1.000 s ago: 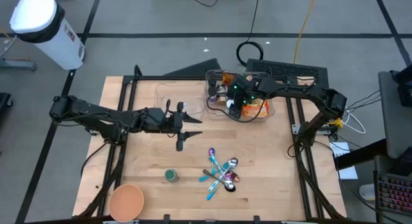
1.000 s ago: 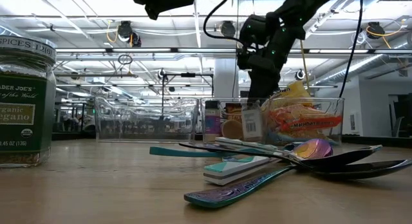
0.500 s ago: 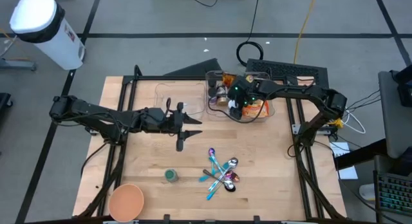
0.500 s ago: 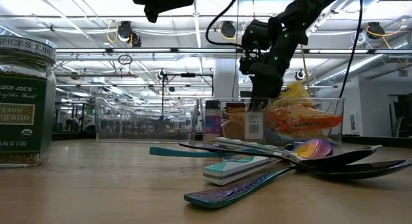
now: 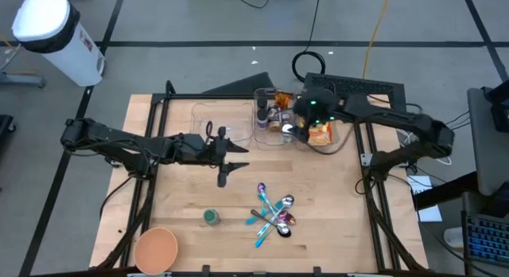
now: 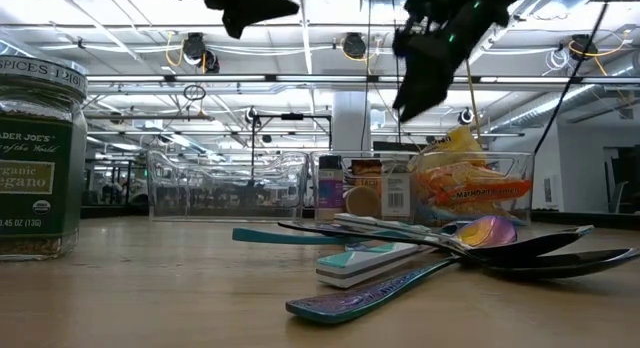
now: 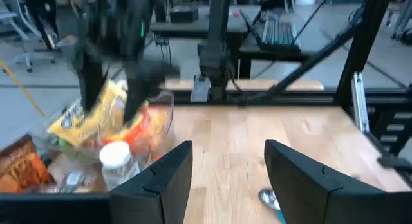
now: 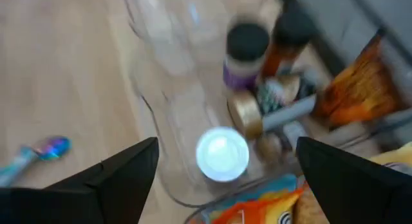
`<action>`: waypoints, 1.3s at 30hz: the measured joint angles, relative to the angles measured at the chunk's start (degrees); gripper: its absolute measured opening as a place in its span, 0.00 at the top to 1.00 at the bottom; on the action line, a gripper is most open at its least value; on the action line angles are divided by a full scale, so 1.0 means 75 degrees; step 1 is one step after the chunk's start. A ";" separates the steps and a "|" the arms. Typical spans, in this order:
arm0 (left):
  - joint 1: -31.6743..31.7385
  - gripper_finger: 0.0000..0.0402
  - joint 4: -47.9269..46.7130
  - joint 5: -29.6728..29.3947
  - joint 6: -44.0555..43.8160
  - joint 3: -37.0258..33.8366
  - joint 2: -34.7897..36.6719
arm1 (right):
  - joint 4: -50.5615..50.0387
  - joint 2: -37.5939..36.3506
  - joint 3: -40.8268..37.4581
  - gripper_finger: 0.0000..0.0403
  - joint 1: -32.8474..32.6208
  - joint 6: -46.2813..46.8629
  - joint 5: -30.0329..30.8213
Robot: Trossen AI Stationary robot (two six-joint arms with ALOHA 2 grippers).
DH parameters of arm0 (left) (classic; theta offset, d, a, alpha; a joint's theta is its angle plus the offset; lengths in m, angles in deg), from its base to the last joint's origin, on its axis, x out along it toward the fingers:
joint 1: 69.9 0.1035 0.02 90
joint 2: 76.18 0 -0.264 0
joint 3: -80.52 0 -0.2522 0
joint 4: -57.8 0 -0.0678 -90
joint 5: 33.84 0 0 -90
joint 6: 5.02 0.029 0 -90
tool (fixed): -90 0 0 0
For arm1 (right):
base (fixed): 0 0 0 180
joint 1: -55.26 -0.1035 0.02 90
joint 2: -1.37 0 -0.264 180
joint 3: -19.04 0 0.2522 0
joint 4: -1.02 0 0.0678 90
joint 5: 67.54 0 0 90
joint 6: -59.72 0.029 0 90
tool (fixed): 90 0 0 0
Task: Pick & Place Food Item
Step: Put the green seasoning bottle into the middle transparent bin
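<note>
One pale wooden table (image 5: 183, 189) on grey floor (image 5: 199, 22), workshop beyond

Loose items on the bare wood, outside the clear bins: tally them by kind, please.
Spoons, piled together, overlapping: 5 as far as I can tell
Spice jar: 1
Orange bowl: 1
Total: 7

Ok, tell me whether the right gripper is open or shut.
Open. The right gripper has its fingers spread wide and holds nothing, above the clear bin of food items.
</note>
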 joint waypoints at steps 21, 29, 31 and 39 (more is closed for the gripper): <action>-0.3277 0.14 -0.8552 0.0376 -0.4351 0.2810 -0.1531 | 0.0546 -0.2332 0.0003 0.11 -0.2844 -0.0245 0.2956; -0.3502 0.14 -0.8383 0.0932 -0.4403 0.2810 -0.2608 | 0.0686 -0.2292 0.0003 0.11 -0.2850 -0.0224 0.2964; -0.3458 0.14 -0.8409 0.0955 -0.4389 0.2807 -0.2802 | 0.0743 -0.2301 0.0003 0.11 -0.2850 -0.0227 0.2964; -0.3176 0.23 -0.8424 0.0983 -0.4128 0.2807 -0.2931 | 0.0825 -0.2298 0.0003 0.11 -0.2847 -0.0242 0.2961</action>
